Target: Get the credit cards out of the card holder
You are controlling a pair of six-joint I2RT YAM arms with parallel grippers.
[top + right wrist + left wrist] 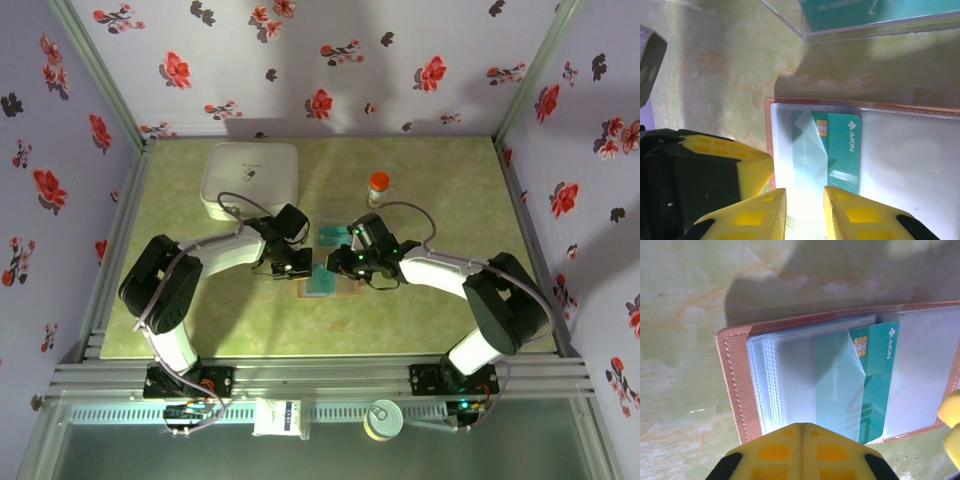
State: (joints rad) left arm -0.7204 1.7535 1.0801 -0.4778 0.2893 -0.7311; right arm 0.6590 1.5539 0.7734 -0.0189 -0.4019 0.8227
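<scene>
The card holder (735, 385) lies open on the table, a tan wallet with clear inner sleeves. It also shows in the top view (324, 283) and the right wrist view (769, 135). A teal credit card (875, 370) with a gold chip sticks partly out of a sleeve (840, 145). My left gripper (801, 427) is shut, its tip over the near edge of the sleeves, nothing visible between its fingers. My right gripper (804, 197) stands open just above the wallet's edge, a bright gap between its fingers. The two grippers (292, 262) (345, 262) flank the wallet closely.
A clear plastic tray (865, 30) holding another teal card (333, 235) stands just behind the wallet. A white square box (250, 178) sits at the back left and an orange-capped bottle (378, 188) at the back middle. My left gripper's body (715, 170) crowds the right gripper's left side.
</scene>
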